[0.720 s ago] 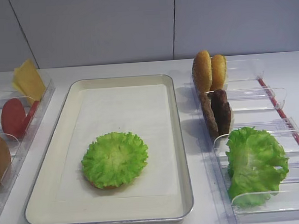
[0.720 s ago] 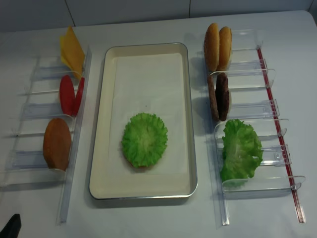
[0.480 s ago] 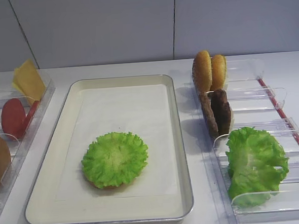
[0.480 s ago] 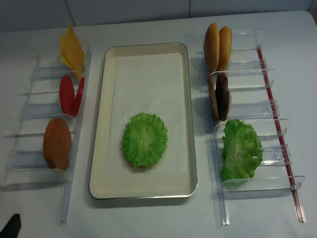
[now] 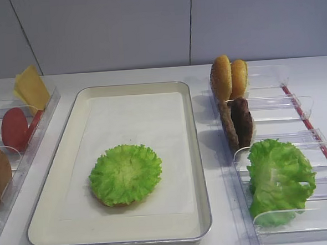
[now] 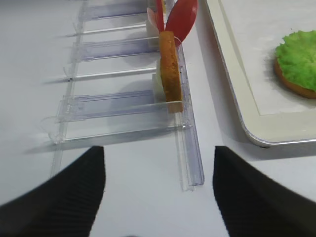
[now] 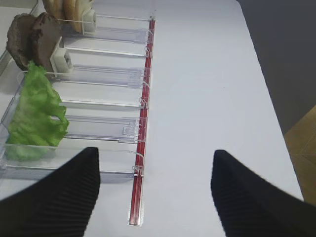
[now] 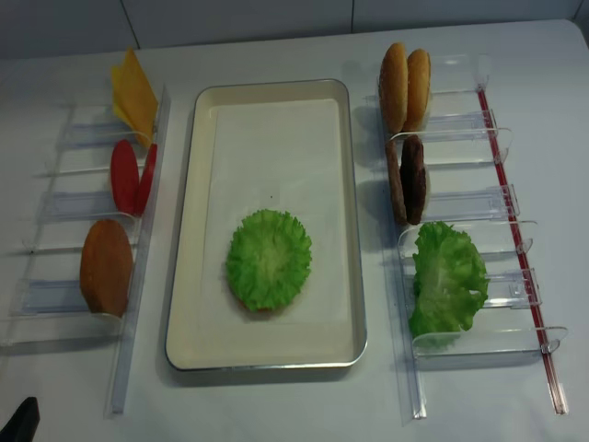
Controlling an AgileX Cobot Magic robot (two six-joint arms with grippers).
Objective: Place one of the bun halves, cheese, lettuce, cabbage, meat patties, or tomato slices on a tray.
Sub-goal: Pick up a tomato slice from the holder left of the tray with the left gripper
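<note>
Nothing on the counter [image 8: 276,405] is seen to have shifted since the earlier frames. A frilly lettuce round [image 8: 269,259] over a bun half [image 6: 296,86] is laid on the tray [image 8: 189,230]. Tomato slices [image 8: 132,177] are stood in the left bin [image 8: 129,341]. Both the left tool [image 6: 158,197] and right tool [image 7: 155,197] are held wide, empty, above the counter.

Both tools look the same tbh: chunky matte black fingers [image 7: 59,197] with fine ribbed grooves across the pads [image 6: 64,192], rounded tops, no markings visible.
</note>
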